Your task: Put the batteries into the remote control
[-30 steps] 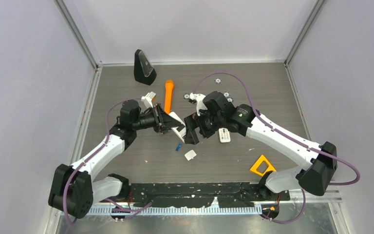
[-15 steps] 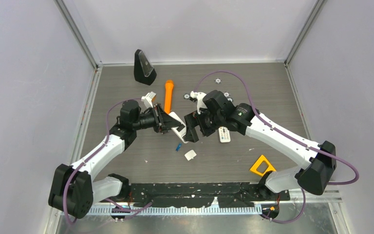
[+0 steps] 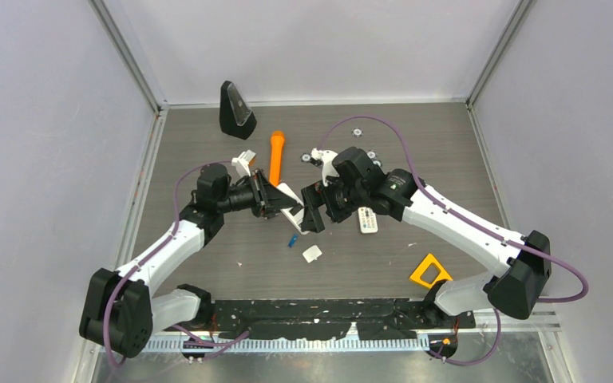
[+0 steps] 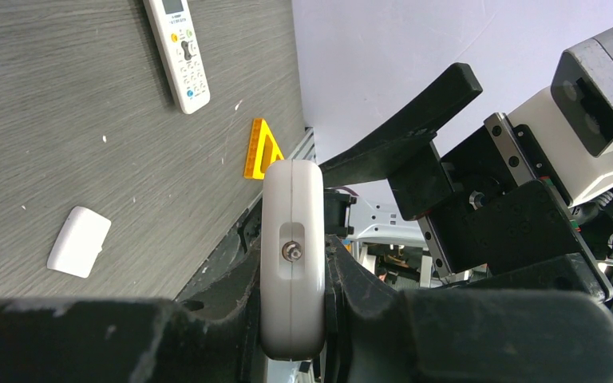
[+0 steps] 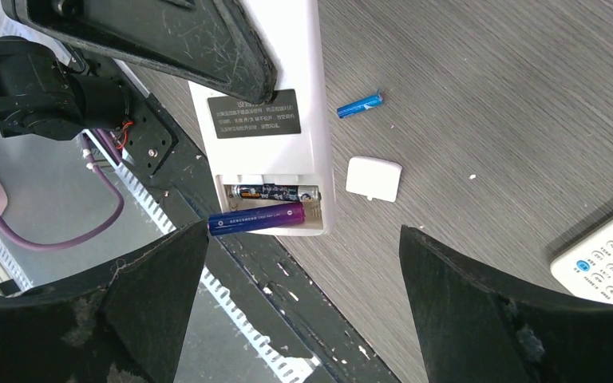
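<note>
Right hand (image 3: 313,212) edged closer, purple battery (image 5: 259,219) crosswise in remote (image 5: 265,155) — tilted

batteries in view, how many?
3. A dark one sits in the open bay of the remote. A purple one lies beside it, overhanging the bay's edge. A blue one lies loose on the table. Others may be hidden.

The remote (image 5: 263,120) fills the upper middle of the right wrist view. In its compartment an upper battery (image 5: 275,192) lies above a lower battery (image 5: 259,218), which pokes past the left edge. Right of it on the table (image 5: 487,96) lie a loose battery (image 5: 359,104) and, below that, the cover (image 5: 373,177). A second remote (image 5: 607,263) sits lower right.
</note>
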You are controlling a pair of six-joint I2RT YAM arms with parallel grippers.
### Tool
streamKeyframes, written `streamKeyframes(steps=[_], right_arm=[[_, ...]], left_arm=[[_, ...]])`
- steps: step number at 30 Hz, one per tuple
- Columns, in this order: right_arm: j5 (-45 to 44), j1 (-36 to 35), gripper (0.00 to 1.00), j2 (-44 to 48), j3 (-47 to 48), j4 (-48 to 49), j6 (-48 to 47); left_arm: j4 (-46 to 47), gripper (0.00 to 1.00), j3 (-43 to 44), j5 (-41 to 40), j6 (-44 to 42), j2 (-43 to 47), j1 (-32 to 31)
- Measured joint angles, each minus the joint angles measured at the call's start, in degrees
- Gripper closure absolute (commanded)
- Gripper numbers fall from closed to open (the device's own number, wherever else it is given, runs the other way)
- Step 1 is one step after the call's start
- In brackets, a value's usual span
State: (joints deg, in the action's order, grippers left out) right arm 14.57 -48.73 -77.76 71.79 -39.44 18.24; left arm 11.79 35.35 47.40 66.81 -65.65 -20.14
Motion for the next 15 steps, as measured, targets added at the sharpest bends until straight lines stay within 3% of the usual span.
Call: streamKeyframes(steps=[15], right_arm=[[0.07, -1.05, 0.05, -0.68, 0.66, 0.59, 0.44]], left_arm=[[-0.04, 1.0, 0.0, 0.0, 0.0, 0.0, 0.0]])
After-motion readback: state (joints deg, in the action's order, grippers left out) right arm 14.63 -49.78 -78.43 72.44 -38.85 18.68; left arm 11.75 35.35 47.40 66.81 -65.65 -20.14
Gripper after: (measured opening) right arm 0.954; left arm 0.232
